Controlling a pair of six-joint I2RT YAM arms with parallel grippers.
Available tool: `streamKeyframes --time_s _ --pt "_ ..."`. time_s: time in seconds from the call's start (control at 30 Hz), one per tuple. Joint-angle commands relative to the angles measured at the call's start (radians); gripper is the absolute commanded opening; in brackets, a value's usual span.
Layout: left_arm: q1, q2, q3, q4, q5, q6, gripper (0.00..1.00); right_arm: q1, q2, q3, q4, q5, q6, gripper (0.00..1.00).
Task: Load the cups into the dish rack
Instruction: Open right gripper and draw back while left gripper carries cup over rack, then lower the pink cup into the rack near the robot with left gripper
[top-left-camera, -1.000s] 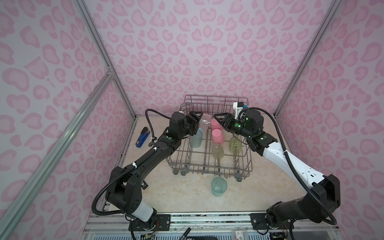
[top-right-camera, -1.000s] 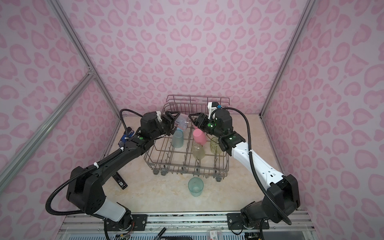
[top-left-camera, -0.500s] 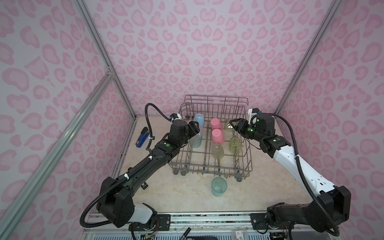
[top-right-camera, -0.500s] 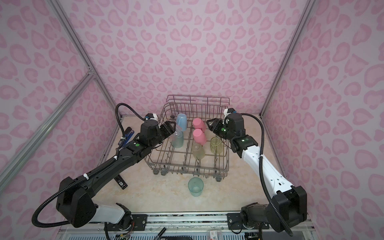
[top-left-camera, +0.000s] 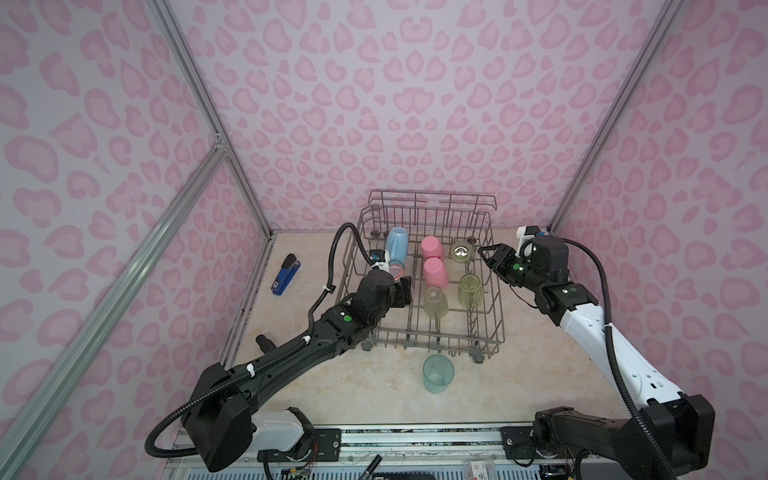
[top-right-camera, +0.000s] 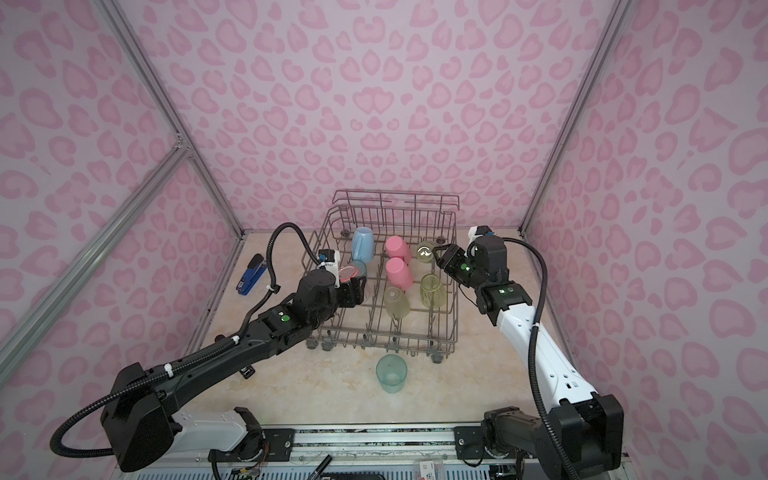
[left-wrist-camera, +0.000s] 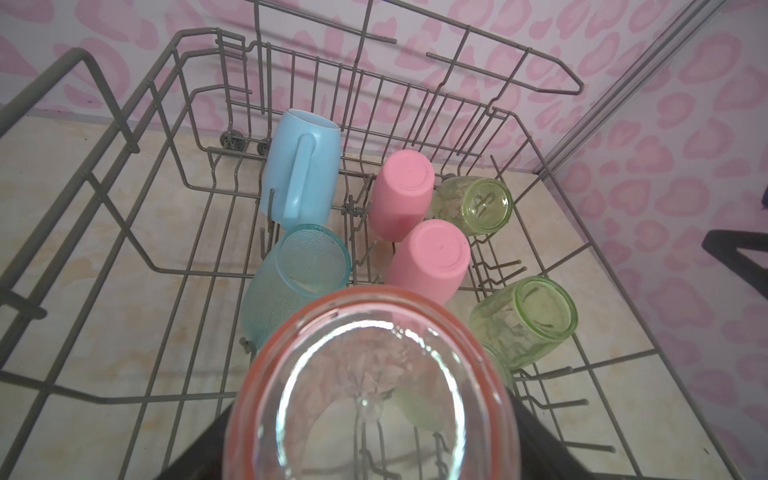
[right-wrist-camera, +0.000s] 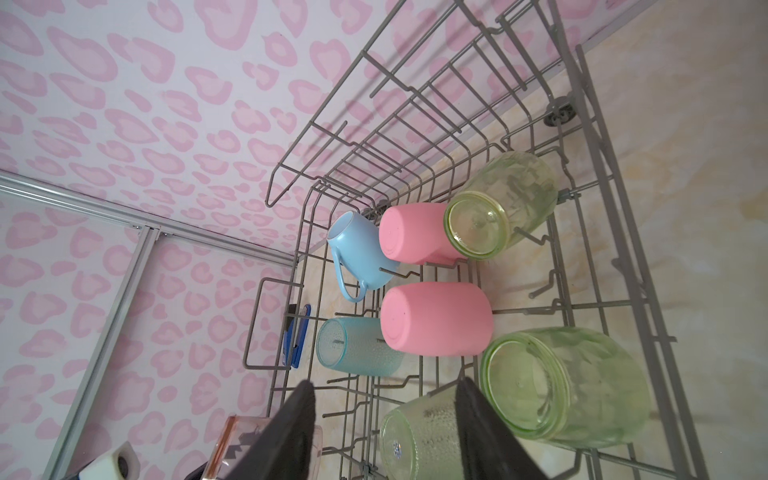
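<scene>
The cups are nearly all in the dish rack (top-left-camera: 496, 291), which stands on the desk (top-left-camera: 374, 390) toward the back wall. At the back left I see the light-blue mug (top-left-camera: 397, 243) tilted against the tines, with its mouth toward the tall rail. An upside-down teal cup (left-wrist-camera: 299, 282) sits just in front of it. In the middle row a pink cup (top-left-camera: 432, 248) and a second pink cup (top-left-camera: 435, 272) sit bottom-up, one just behind the other, and a pale yellow cup (top-left-camera: 435, 301) is in front of them. On the right side there are two green cups (top-left-camera: 470, 291), also bottom-up.

My left gripper (top-left-camera: 402, 284) is clamped around a clear salmon-rimmed cup (left-wrist-camera: 370, 386) and holds it over the left side of the rack, near the teal one. I cannot tell whether it touches the wires.

My right gripper (top-left-camera: 486, 257) is spread with nothing between its fingers (right-wrist-camera: 291, 428). It hangs just outside the rack's right edge, beside the rear green cup.

One loose teal cup (top-left-camera: 438, 373) stands mouth-up on the desk, just in front of the rack. A blue stapler (top-left-camera: 284, 274) lies well off to the left.
</scene>
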Motion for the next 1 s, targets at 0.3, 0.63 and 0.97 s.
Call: streamKeyframes --time_s 0.3,0.63,0.97 --pt "-0.018 0.036 -0.058 0.124 -0.03 0.097 0.66 -0.003 0.008 -0.028 0.066 -0.026 0.017 0.54" --pt "-0.021 0.126 -0.005 0.164 -0.035 0.109 0.66 -0.011 0.017 -0.023 0.071 -0.034 0.017 0.54" --pt "-0.024 0.211 0.02 0.214 -0.054 0.14 0.66 -0.013 0.036 0.008 0.064 -0.05 0.009 0.54"
